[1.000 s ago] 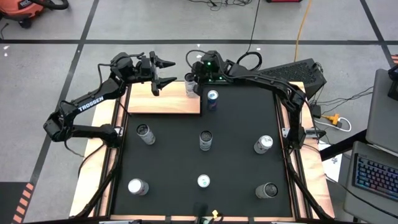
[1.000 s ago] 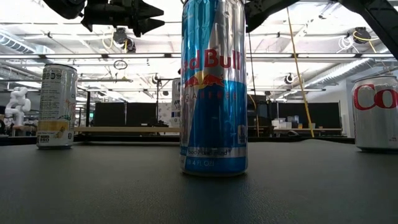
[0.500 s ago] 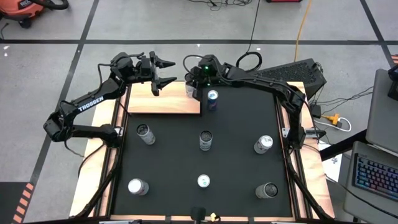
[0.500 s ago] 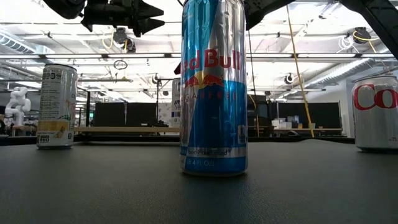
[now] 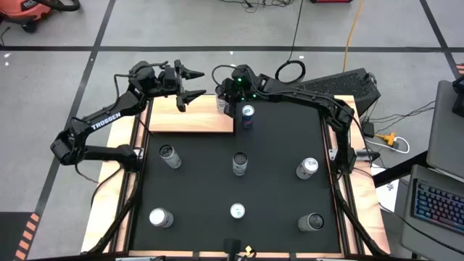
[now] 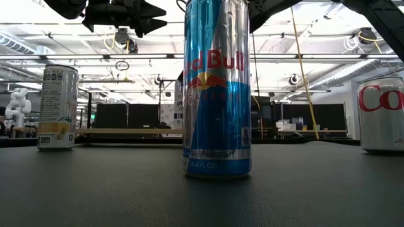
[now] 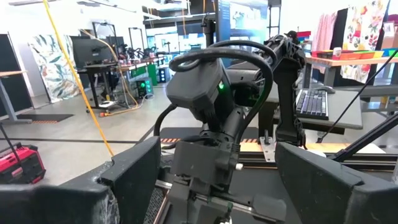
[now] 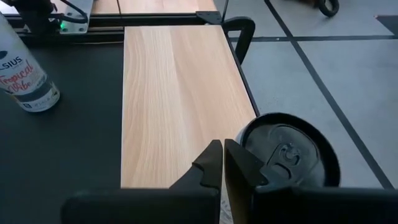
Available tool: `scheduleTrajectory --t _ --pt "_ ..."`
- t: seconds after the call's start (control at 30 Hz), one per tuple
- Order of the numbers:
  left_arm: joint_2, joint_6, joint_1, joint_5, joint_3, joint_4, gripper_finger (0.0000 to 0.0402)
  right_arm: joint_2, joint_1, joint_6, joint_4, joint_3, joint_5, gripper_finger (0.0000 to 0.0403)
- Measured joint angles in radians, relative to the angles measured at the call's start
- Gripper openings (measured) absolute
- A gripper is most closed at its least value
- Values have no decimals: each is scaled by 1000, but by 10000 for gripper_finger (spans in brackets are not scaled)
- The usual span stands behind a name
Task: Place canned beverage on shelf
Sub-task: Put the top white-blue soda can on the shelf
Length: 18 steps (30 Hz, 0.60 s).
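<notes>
The right gripper (image 8: 222, 163) hangs over the far right end of the shelf (image 8: 174, 93). Its two fingers are pressed together with no gap, and they hold nothing. Just beside them, on the side away from the board's middle, stands the beverage can (image 8: 287, 155) with the dark top. One finger seems to touch its rim, but I cannot tell this for sure. In the high view this can stands at the right end of the shelf, near the far corner.

Ahead of the right gripper the light wood is bare along its whole length up to the black upright (image 8: 242, 30) at the corner, so there is open room there. The board's edge toward the black mat (image 5: 275, 181) runs along the gripper's other side. A blue can (image 5: 247, 114) stands on the mat just beside this edge, close under the right arm.

Compared with one second ago, the right gripper has sunk a little. The blue can and the other cans have not moved.

The left gripper (image 5: 201, 83) waits with its fingers wide apart above the far edge of the shelf, facing the right arm's wrist.
</notes>
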Motion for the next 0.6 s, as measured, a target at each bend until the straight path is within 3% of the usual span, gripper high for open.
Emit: scheduleTrajectory --t 0.6 --pt "0 0 0 0 0 0 320 0 -15 18 14 0 2 0"
